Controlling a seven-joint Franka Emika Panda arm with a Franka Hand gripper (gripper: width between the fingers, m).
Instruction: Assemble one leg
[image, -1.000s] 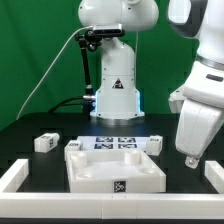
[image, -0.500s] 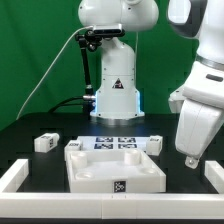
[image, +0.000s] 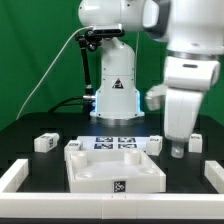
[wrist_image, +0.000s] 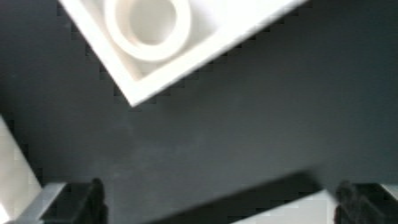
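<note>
The large white panel with corner recesses lies in the middle of the black table. Small white legs with marker tags lie around it: one at the exterior view's left, one by the panel's far right corner, one further right. My gripper hangs between those two right-hand legs, just above the table. In the wrist view my gripper is open and empty, its dark fingertips wide apart, with the end of a white rail showing between them. A panel corner with a round recess shows there.
The marker board lies behind the panel. A low white rail borders the table at both sides and the front. The robot's white base stands at the back before a green backdrop.
My arm has swung from the exterior view's right edge toward the left, bringing the gripper close to the panel's far right corner. The parts have not moved.
</note>
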